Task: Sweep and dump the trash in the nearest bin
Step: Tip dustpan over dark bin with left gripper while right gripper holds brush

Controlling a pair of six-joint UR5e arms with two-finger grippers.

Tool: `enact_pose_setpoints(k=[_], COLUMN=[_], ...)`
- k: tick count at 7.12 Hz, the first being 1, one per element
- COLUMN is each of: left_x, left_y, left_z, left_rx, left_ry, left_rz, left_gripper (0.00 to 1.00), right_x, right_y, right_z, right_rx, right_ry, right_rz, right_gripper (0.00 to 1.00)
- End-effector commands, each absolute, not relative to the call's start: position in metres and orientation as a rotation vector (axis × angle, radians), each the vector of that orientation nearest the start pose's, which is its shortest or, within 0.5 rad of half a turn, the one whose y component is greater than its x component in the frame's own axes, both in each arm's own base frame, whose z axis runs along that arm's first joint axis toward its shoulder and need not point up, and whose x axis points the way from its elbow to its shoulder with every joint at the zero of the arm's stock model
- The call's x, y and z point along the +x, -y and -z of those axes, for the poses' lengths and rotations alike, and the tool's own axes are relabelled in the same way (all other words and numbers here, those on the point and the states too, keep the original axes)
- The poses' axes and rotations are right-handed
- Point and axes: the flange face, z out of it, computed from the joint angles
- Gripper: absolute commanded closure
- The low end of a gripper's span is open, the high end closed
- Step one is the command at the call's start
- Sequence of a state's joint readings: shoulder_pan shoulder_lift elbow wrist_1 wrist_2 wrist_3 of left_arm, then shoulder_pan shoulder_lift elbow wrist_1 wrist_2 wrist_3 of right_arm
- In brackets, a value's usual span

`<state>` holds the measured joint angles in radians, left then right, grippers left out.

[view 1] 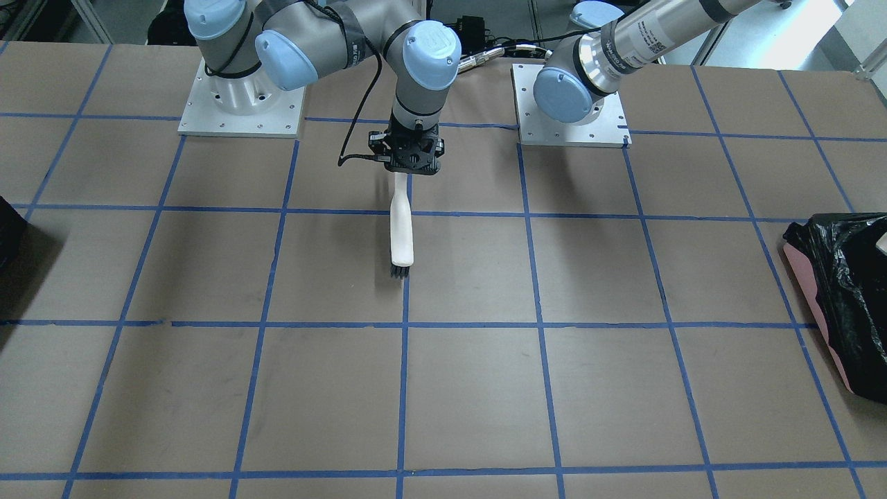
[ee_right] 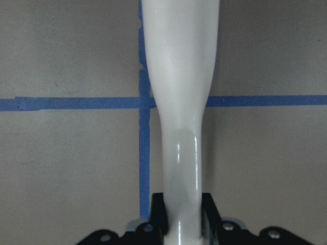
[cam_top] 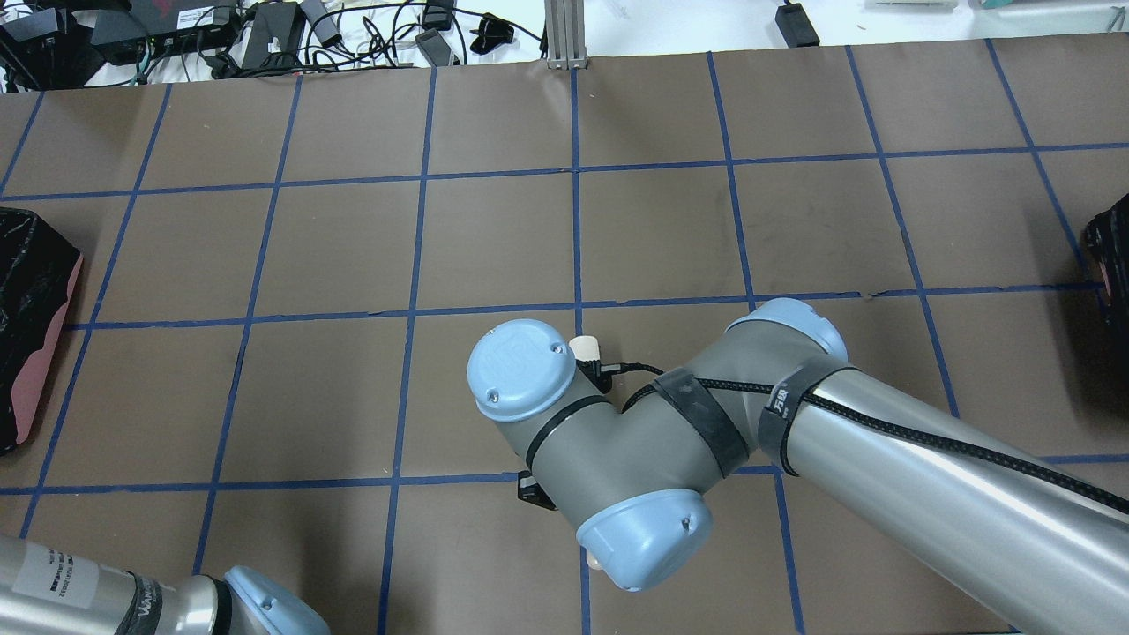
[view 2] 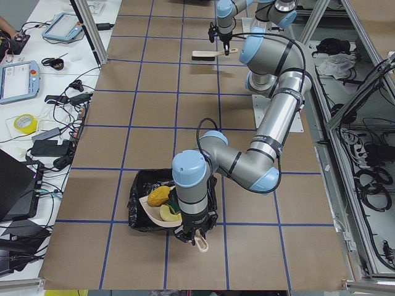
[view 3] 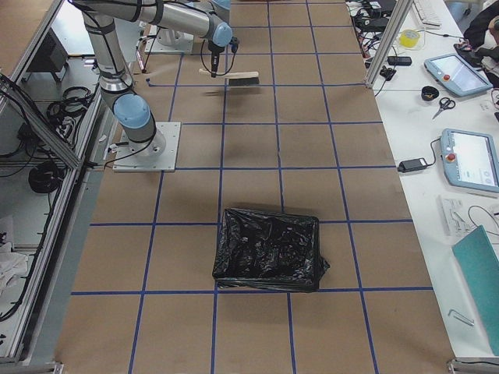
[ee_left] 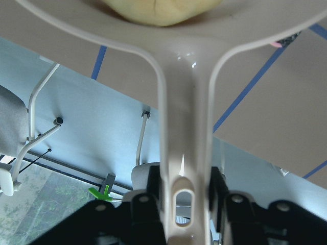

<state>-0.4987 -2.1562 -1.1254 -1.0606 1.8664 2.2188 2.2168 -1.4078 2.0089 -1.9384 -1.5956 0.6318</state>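
My left gripper (ee_left: 186,191) is shut on the handle of a cream dustpan (view 2: 150,208), which it holds tilted over the bin (view 2: 139,185). That bin has pink sides and a black bag (view 1: 842,305). The trash sits at the pan above the bin's opening: a yellow-orange lump (view 2: 158,196), a pale yellow crescent (view 2: 168,213) and a green piece (view 2: 174,201). In the left wrist view a yellow piece (ee_left: 158,11) rests on the pan. My right gripper (ee_right: 184,212) is shut on a white brush (view 1: 400,232), held above the table's middle with its bristles pointing away from the robot.
A second bin with a black bag (view 3: 269,249) stands at the table's end on my right side. My right arm's wrist (cam_top: 617,441) hangs over the table's middle. Blue tape lines grid the brown tabletop. Cables and devices lie beyond the far edge (cam_top: 265,31).
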Motion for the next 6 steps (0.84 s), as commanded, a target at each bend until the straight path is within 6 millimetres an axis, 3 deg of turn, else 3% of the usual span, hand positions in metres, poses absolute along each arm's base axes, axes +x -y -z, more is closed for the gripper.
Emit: enact_pose_setpoints(k=[1,3,4,6], left_x=[0.598,0.589,0.588,0.564], left_y=[0.446,0.442,0.442,0.473], left_z=[-0.396,-0.413,-0.422,-0.427], left_rx=[1.486,1.631,1.593,1.579], left_ry=[-2.193,-2.053,-2.01,-1.938], left_rz=[-0.56,-0.649,-0.687,-0.726], left_gripper=[1.0,1.0,1.0,1.0], right_x=[0.403,0.403,0.403,0.403], right_y=[0.282,0.279,0.279,0.279], right_z=[-0.232,-0.224,-0.224,-0.223], right_rx=[-0.079,-0.099,-0.105,-0.105], right_ry=[-3.282,-3.3,-3.301,-3.303], right_rz=[-0.271,-0.286,-0.285,-0.289], right_gripper=[1.0,1.0,1.0,1.0])
